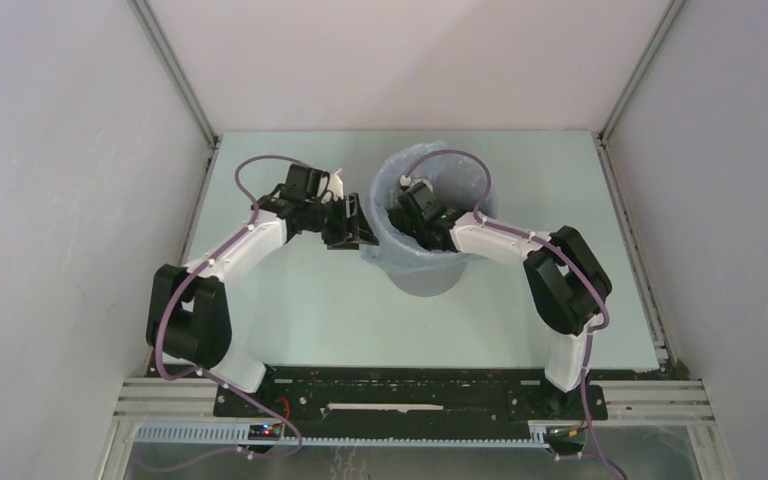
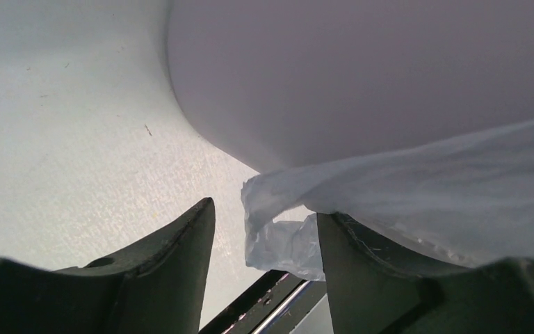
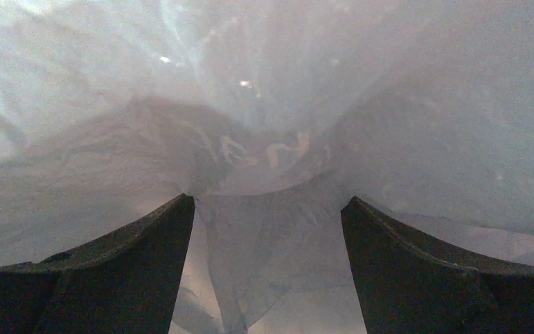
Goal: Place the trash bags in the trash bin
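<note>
1. Standing mid-table point(image 1: 310, 310), the grey trash bin point(image 1: 425, 282) holds the pale trash bag point(image 1: 388, 255), whose mouth is folded out over the rim.
2. The left hand point(image 1: 355, 225) sits just outside the bin's left wall, jaws apart and released; the bag's hanging hem lies in the gap.
3. The right hand point(image 1: 406, 198) reaches inside the bin, jaws spread wide, with loose bag film between them, unclamped.

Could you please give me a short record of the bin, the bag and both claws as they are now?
bin: grey, upright, mid-table
bag: lines the bin, hem folded out over its rim
left claw: open, outside the bin by its left rim, bag hem reaching between the jaws
right claw: open, down inside the bin, bag film right ahead
table: pale green
</note>
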Robot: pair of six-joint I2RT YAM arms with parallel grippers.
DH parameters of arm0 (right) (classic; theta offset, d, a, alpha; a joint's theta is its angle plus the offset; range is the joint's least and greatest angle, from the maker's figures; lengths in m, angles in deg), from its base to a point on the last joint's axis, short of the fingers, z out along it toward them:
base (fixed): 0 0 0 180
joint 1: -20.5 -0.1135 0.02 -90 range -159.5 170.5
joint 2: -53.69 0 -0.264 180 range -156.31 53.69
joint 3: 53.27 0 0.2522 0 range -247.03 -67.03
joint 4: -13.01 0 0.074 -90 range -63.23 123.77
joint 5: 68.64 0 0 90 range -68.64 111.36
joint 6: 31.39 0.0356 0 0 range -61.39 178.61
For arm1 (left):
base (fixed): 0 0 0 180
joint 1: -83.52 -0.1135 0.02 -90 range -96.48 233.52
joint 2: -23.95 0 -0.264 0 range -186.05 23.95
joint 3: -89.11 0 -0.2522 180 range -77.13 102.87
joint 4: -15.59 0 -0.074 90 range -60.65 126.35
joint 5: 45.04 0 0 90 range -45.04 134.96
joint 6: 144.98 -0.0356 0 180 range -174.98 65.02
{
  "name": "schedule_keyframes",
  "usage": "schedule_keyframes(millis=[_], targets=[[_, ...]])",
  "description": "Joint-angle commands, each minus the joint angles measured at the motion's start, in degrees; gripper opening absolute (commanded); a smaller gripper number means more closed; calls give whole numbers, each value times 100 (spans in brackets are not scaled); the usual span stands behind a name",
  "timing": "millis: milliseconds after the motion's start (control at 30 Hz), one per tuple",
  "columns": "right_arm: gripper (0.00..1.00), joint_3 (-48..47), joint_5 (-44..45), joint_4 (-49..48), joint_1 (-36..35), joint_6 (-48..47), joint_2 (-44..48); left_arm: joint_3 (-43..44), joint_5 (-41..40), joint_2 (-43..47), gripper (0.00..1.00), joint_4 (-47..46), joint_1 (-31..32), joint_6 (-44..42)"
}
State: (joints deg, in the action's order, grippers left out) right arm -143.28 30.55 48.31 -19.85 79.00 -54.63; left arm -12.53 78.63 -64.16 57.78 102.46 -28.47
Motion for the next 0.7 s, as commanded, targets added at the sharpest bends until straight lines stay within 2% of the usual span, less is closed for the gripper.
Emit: schedule_keyframes(millis=[0,200,567,667], targets=[[87,166,-56,-896,-51,-9,-132,-55,97,64,61,-72,14,-9],[88,-209,126,-269,-4,-143,454,-56,11,260,62,-4,19,-55],[89,-1436,387,1171,-41,-318,1346,-261,-275,546,65,91,-4,-82],[89,-1818,469,1475,-42,-492,1553,-226,-500,736,69,233,-21,-94]])
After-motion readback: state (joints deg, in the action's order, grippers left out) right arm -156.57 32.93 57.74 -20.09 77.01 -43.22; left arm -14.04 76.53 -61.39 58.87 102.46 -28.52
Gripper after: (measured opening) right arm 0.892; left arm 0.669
